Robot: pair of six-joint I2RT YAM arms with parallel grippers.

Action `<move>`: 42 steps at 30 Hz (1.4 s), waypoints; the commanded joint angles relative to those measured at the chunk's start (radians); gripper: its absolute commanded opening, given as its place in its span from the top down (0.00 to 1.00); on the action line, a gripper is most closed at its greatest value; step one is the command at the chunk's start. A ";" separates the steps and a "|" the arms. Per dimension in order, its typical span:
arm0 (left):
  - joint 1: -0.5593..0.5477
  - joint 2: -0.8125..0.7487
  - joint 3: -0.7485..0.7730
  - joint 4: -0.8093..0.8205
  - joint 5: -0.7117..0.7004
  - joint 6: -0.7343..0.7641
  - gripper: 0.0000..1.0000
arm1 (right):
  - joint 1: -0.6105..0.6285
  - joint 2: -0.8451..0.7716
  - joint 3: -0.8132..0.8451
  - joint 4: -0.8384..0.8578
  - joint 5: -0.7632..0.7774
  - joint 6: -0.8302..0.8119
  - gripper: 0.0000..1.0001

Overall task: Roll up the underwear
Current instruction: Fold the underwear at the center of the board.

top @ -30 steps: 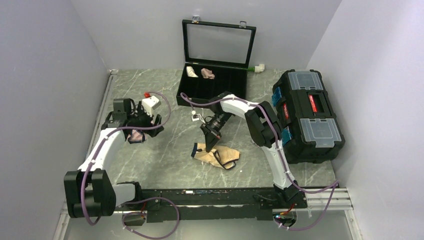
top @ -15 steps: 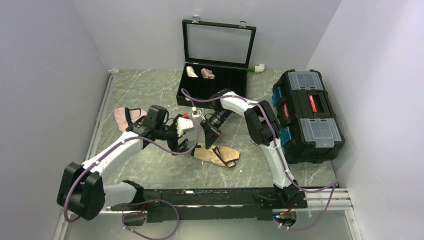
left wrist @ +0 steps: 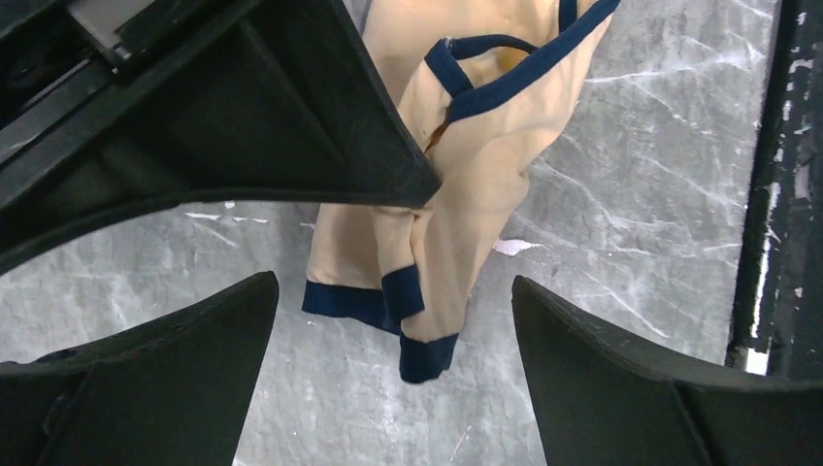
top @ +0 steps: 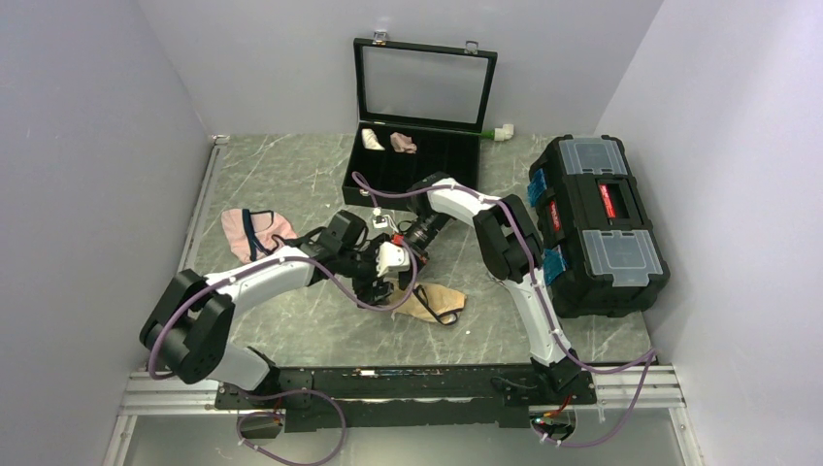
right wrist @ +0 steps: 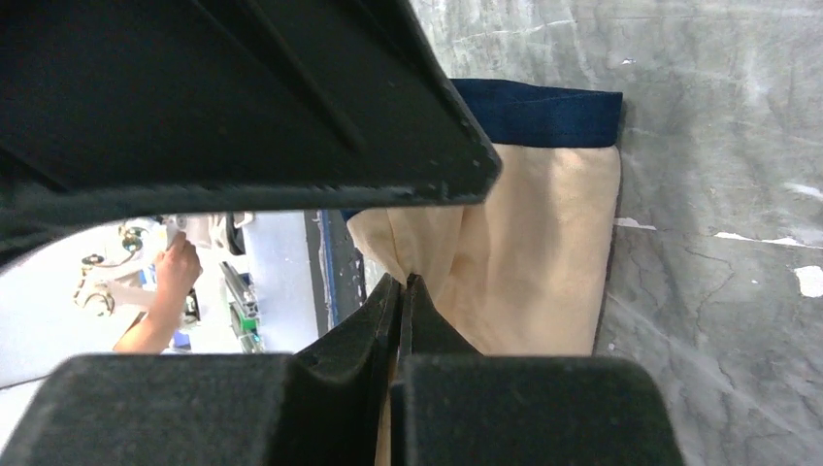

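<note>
The tan underwear (top: 437,301) with navy edging lies crumpled on the marble table, its left end lifted. My right gripper (right wrist: 403,283) is shut on a fold of that lifted tan fabric (right wrist: 543,243). In the top view its tips are hidden behind my left wrist. My left gripper (left wrist: 393,291) is open, its fingers (left wrist: 184,359) wide apart on either side of the hanging navy hem (left wrist: 422,354) and clear of the cloth. The right gripper's black body (left wrist: 243,126) fills the left wrist view's upper left.
A pink underwear (top: 247,233) lies at the table's left. A black case (top: 412,175) with its glass lid raised holds two small fabric rolls (top: 386,142) at the back. A black toolbox (top: 597,223) stands on the right.
My left arm let go of the pink underwear at the left, swung right to the tan underwear and opened wider. The right gripper stayed shut on the tan fabric.
</note>
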 commanded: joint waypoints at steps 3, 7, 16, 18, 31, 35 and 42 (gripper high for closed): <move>-0.036 0.067 0.061 0.077 -0.059 0.013 0.10 | -0.004 0.006 0.031 0.000 -0.036 -0.006 1.00; -0.039 0.104 0.095 0.053 -0.052 0.011 0.26 | -0.004 0.010 0.034 -0.007 -0.041 -0.014 1.00; -0.046 0.200 0.213 -0.140 -0.006 0.032 0.65 | -0.007 0.009 0.031 -0.009 -0.037 -0.018 1.00; -0.047 0.218 0.235 -0.182 0.006 0.041 0.71 | -0.007 0.007 0.031 -0.007 -0.036 -0.016 1.00; -0.046 0.254 0.310 -0.319 0.050 0.067 1.00 | -0.039 -0.012 0.034 0.012 -0.015 0.012 0.93; -0.045 0.269 0.322 -0.337 0.064 0.068 1.00 | -0.050 -0.028 0.026 0.024 -0.009 0.024 0.83; -0.030 0.300 0.357 -0.373 0.081 0.064 1.00 | -0.071 -0.095 -0.024 0.070 0.003 0.055 0.63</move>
